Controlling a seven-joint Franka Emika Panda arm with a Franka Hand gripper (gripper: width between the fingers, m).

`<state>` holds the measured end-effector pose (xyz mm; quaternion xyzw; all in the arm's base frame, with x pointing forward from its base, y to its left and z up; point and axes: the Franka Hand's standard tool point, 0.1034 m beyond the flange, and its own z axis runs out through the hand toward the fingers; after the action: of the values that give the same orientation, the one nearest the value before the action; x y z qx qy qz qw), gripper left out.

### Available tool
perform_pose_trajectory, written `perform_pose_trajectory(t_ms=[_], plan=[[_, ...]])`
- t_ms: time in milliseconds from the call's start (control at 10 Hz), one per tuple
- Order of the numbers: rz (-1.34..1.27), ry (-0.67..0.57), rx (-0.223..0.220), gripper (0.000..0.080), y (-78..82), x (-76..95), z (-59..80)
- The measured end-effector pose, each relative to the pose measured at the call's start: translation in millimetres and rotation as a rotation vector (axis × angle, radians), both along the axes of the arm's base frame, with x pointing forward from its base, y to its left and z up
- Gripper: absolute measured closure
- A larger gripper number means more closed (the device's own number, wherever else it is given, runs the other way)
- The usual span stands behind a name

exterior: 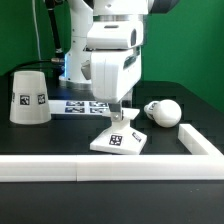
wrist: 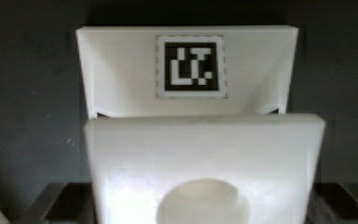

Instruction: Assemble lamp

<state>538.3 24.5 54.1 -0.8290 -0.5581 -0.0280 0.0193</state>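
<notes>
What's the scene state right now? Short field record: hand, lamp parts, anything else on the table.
hand: closed on lamp base's top plate
lamp base: flat on table, tag facing up
bulb: lying on its side, exterior view's right of base, apart
shade: standing wide end down, exterior view's left, untouched
marker board: flat, behind base
rail: along the near edge
assembly: no parts joined yet

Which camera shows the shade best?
The exterior view: the shade stands whole, wide end down, on that view's left, its tag facing the camera. The wrist view shows none of it.
</notes>
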Motion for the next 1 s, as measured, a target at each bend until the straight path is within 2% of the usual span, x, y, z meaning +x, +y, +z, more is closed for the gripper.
perform_pose_trajectory(t_ms=[200, 400, 600, 800, 1000], plan=[[-0.018, 0.001, 0.000, 0.0262, -0.8, -0.1, 0.0], [-0.187, 0.010, 0.006, 0.0262, 2.1, -0.3, -0.5], [-0.439, 0.026, 0.016, 0.0262, 21.4, 6.4, -1.2], [-0.649, 0.025, 0.035, 0.0262, 33.8, 26.3, -0.6], [-0.853, 0.029, 0.050, 0.0262, 51.4, 34.6, 0.0]])
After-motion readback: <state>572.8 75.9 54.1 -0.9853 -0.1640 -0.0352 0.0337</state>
